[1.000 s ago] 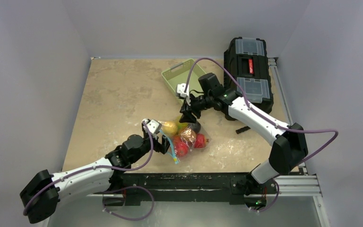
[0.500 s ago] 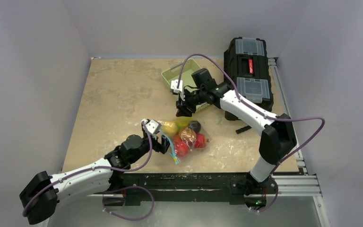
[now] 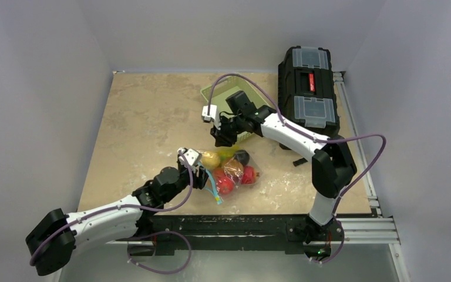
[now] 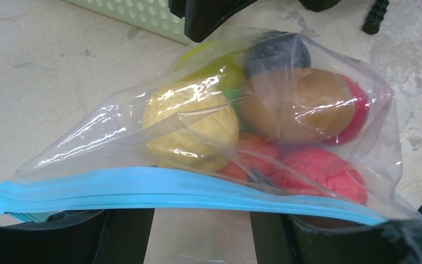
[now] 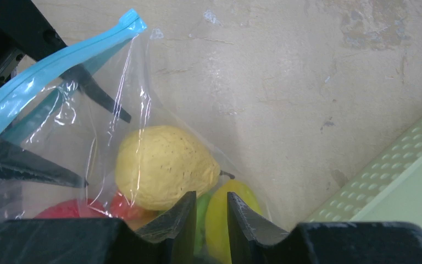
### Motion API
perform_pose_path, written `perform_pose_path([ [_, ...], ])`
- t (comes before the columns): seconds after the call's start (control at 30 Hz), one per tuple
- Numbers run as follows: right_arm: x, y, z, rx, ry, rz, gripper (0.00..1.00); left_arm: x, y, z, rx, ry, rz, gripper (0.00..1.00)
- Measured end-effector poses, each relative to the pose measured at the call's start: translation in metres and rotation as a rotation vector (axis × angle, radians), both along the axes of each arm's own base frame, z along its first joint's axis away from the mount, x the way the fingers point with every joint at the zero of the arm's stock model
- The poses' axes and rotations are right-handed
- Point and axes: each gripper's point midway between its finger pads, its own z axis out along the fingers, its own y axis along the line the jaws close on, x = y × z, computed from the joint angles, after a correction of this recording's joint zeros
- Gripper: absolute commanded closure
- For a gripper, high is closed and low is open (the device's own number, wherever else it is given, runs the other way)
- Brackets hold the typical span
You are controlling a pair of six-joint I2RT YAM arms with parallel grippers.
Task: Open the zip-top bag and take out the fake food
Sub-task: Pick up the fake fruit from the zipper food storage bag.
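Bag [image 3: 230,171] lies near the surface's [image 3: 147,117] near edge, zip strip [image 4: 159,190] toward the left, long axis left-right, food [image 4: 294,107] inside. Left pincer [image 3: 195,167] is part open at the strip. Right pincer [image 5: 207,212], nearly closed and empty, hovers above. Grey walls surround the beige surface.

1 zip-top bag [image 3: 230,171], 1 basket [image 3: 230,97], 1 toolbox [image 3: 309,88]

Green basket [image 3: 232,100] beside black toolbox [image 3: 308,85] (far table [image 3: 141,123] edge).

fake food [image 3: 230,169] in zip-top bag [image 3: 251,176], basket [image 3: 216,96] behind
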Motion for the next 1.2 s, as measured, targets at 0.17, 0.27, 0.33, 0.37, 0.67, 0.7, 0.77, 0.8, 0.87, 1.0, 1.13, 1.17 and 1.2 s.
perform_pose_path([
  [0.17,0.006,0.012,-0.011,-0.034,-0.019,-0.029,0.81,0.005,0.007,-0.016,0.051,0.03,0.051,0.36],
  [0.27,0.011,0.014,-0.019,-0.055,-0.03,-0.047,0.81,0.008,0.012,-0.021,0.072,0.035,0.08,0.31],
  [0.33,0.012,0.015,-0.026,-0.074,-0.033,-0.056,0.81,0.01,0.013,-0.024,0.083,0.038,0.093,0.29],
  [0.37,0.012,0.016,-0.029,-0.083,-0.034,-0.058,0.82,0.01,0.014,-0.025,0.087,0.039,0.096,0.27],
  [0.67,0.005,0.023,-0.057,-0.134,0.002,-0.043,0.82,0.015,0.009,-0.032,0.091,0.04,0.102,0.25],
  [0.7,0.004,0.023,-0.06,-0.141,0.01,-0.041,0.82,0.016,0.009,-0.032,0.09,0.04,0.103,0.25],
  [0.77,0.001,0.022,-0.065,-0.149,0.025,-0.036,0.82,0.018,0.007,-0.032,0.085,0.036,0.103,0.25],
  [0.8,-0.001,0.022,-0.066,-0.15,0.038,-0.029,0.82,0.019,0.006,-0.031,0.08,0.033,0.103,0.26],
  [0.87,-0.004,0.023,-0.067,-0.148,0.054,-0.015,0.82,0.02,0.004,-0.029,0.067,0.023,0.105,0.26],
  [1.0,-0.013,0.026,-0.063,-0.129,0.09,0.028,0.84,0.024,0.002,-0.023,0.041,0.003,0.11,0.25],
  [1.13,-0.027,0.029,-0.058,-0.105,0.137,0.084,0.84,0.024,0.003,-0.024,0.037,-0.003,0.109,0.23],
  [1.17,-0.03,0.03,-0.057,-0.098,0.15,0.1,0.84,0.024,0.003,-0.025,0.039,-0.002,0.108,0.23],
  [1.2,-0.034,0.031,-0.056,-0.093,0.165,0.114,0.84,0.024,0.003,-0.025,0.04,-0.004,0.108,0.23],
])
